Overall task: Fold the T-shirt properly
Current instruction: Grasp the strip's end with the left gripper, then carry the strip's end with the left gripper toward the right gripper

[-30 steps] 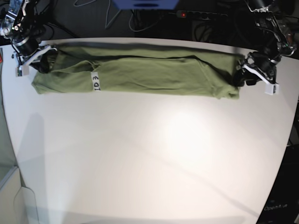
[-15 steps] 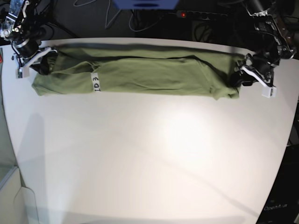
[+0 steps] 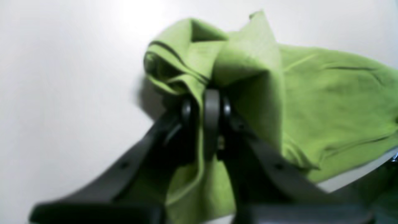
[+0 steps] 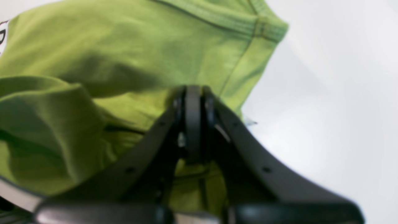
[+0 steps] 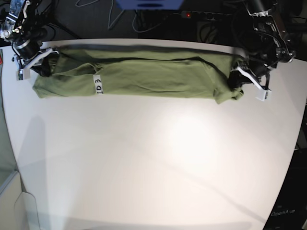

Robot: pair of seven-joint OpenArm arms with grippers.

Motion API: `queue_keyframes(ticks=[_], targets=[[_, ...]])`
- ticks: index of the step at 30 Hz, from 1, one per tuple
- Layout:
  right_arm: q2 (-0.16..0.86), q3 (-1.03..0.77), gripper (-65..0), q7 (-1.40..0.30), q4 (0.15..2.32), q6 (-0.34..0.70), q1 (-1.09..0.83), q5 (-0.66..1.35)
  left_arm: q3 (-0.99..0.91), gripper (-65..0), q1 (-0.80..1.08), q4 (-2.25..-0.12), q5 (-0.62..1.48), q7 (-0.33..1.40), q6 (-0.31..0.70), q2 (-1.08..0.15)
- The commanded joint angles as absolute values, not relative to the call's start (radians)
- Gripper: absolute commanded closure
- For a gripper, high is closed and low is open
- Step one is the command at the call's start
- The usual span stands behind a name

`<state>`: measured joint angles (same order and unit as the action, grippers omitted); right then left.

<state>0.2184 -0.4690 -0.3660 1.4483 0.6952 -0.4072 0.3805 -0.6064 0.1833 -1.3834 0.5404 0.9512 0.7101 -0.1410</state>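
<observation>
The T-shirt lies as a long, narrow band along the far edge of the white bench, already folded lengthwise, with a small white label on its front layer. At each short end a hand holds it. The left hand is pressed together on a bunch of cloth at one end; in the left wrist view the fabric rises in a crumpled peak just above the closed tips, and several layers seem to be caught. The right hand is also pressed together, pinching the cloth near a stitched hem at the other end.

I judge that the step in hand is to bring one end over toward the other to halve the band. To do it well, both hands should lift only a little, so that the middle does not sag and pull the lengthwise fold open. The end in the left hand looks bunched, so I would keep light tension along the band to flatten it before laying it down. The edges should meet squarely. If only the top layer is held, the lower layers may slip out; this I cannot tell from the views.
</observation>
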Motion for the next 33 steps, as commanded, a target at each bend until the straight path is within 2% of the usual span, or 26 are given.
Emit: queue_keyframes(ticks=[1, 10, 15, 20, 27, 30, 31, 33], targets=[[0.228, -0.472, -0.7, -0.384, 1.454, 0.698, -0.412, 0.369, -0.604, -3.3, 0.199, -1.385, 0.472, 1.027, 0.698, -0.140], [0.226, -0.472, -0.7, -0.384, 1.454, 0.698, -0.412, 0.369, -0.644, -3.3, 0.205, -1.675, 0.472, 1.035, 0.698, -0.101], [0.226, -0.472, -0.7, -0.384, 1.454, 0.698, -0.415, 0.369, -0.641, -3.3, 0.162, -1.827, 0.470, 1.138, 0.698, -0.041], [0.226, -0.472, -0.7, -0.384, 1.454, 0.698, -0.415, 0.369, -0.599, -3.3, 0.125, -1.867, 0.470, 1.224, 0.698, 0.035], [0.226, -0.472, -0.7, -0.384, 1.454, 0.698, -0.415, 0.369, -0.443, -3.3, 0.150, -1.874, 0.463, 1.225, 0.698, 0.148], [0.226, -0.472, -0.7, -0.384, 1.454, 0.698, -0.415, 0.369, -0.403, -3.3, 0.154, -1.903, 0.461, 1.225, 0.698, 0.157], [0.226, -0.472, -0.7, -0.384, 1.455, 0.698, -0.415, 0.369, -0.389, -3.3, 0.162, -1.911, 0.461, 1.225, 0.688, 0.157], [0.226, -0.472, -0.7, -0.384, 1.455, 0.698, -0.415, 0.369, -0.344, -3.3, 0.174, -1.926, 0.470, 1.205, 0.601, 0.157]])
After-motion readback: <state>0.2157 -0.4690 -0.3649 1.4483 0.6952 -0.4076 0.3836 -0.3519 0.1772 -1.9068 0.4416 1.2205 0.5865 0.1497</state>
